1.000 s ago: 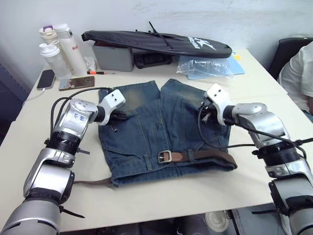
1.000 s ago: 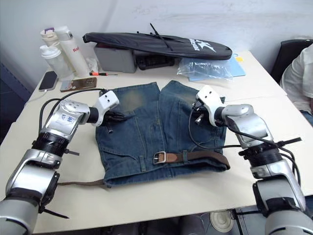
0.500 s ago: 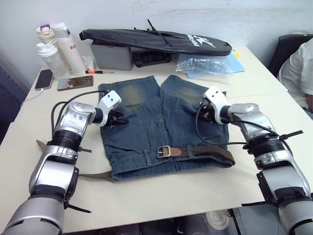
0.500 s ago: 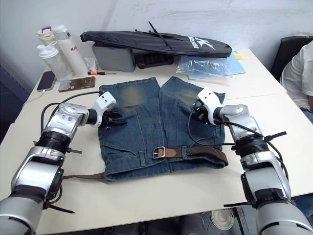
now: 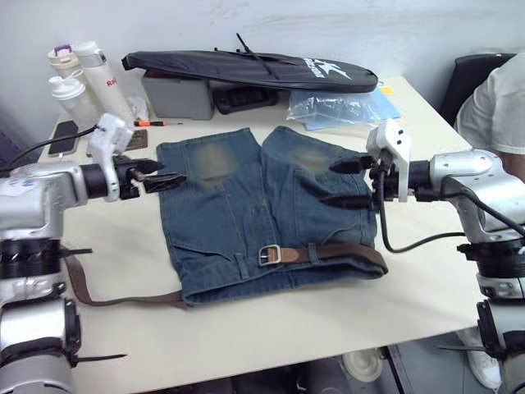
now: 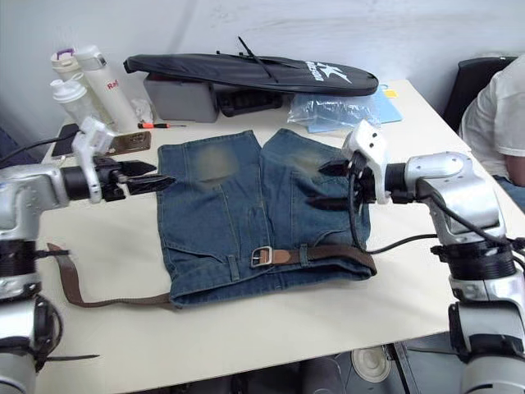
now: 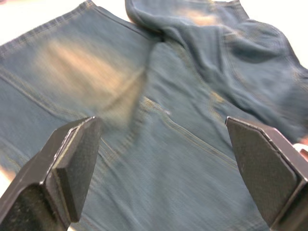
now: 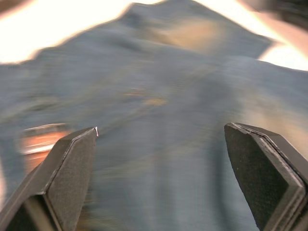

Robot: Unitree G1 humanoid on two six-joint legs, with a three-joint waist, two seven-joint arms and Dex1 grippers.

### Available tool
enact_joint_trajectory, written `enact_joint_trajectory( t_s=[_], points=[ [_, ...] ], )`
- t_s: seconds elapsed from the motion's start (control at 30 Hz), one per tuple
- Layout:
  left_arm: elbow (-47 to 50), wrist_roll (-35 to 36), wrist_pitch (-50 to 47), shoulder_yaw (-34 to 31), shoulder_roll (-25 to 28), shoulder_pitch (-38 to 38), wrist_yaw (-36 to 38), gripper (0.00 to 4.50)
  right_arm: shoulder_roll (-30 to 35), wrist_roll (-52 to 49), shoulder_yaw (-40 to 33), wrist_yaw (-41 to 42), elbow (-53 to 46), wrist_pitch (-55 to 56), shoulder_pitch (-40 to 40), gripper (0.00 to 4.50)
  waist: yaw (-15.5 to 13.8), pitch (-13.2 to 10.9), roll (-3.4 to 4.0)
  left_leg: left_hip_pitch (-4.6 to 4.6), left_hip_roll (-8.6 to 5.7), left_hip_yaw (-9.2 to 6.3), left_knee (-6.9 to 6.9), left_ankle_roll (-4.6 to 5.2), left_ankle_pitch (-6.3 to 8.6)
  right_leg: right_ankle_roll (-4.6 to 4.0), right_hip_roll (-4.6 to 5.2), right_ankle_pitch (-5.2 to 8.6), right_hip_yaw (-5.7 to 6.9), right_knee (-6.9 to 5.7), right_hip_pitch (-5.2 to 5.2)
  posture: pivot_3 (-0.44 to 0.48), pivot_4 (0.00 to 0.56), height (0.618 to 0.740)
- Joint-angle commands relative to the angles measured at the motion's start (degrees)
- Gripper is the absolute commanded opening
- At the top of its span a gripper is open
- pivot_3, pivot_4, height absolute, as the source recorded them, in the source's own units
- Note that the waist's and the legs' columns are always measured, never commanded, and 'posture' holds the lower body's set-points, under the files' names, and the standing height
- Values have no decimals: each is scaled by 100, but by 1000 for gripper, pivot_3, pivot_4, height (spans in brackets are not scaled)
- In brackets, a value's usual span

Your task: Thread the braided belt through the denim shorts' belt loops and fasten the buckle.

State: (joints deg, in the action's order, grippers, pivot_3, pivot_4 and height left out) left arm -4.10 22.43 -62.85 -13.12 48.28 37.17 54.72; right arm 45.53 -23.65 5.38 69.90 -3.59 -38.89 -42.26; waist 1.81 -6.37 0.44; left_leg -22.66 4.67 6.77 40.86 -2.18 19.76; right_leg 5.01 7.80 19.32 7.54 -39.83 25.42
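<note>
Belt lies crosswise at frame centre below both empty, open jaws; right gripper nearer than left gripper.

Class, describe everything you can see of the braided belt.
The braided belt is a dark-brown woven strap running along the waistband of the denim shorts. A tan leather tab joins it to the silver buckle near the middle. Its other end trails off the shorts' left edge, curving across the table.
</note>
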Motion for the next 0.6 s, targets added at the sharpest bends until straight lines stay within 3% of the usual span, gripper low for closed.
enact_joint_trajectory(
  t_s=[0.03, 0.13, 0.3, 0.47, 0.6],
  points=[
    [1196, 856, -1643, -1339, 170, -509, -116, 4500, 218, -437, 6, 558, -851, 22, 105, 4464, -9, -17, -16, 15, 1, -2, -4, -1, 1, -2, 0, -1, -3, 0, -7, 0, 150, 642],
    [2210, 975, -2697, -2506, -72, -1159, -533, 4500, 331, -322, 344, 915, -1036, 270, 190, 4464, -25, -30, -37, 43, 7, -9, -2, 0, 1, -5, -6, -3, 0, 30, -37, 0, 150, 642],
    [3254, 2099, -2965, -3643, 60, -3492, -789, 4500, 101, -175, 637, 1244, -657, 863, -66, 4464, -29, -46, -32, 99, -1, -19, -24, -9, 11, -8, 16, -3, -10, 49, -88, 0, 150, 642],
    [3247, 2481, -2965, -5217, -394, -4644, -1251, 4500, -13, -94, 957, 1658, -118, 922, -558, 4464, -46, -58, -44, 115, 7, -35, -28, -13, 23, -23, 48, -1, 10, 56, -89, 0, 150, 642],
    [2497, 2254, -2965, -6382, -991, -4672, -2001, 4500, -187, -352, 992, 1780, 88, 514, -875, 4464, -130, -59, -34, 133, 6, -40, -62, 7, 41, -31, 67, 4, 22, 70, -89, 0, 150, 642]
  ],
)
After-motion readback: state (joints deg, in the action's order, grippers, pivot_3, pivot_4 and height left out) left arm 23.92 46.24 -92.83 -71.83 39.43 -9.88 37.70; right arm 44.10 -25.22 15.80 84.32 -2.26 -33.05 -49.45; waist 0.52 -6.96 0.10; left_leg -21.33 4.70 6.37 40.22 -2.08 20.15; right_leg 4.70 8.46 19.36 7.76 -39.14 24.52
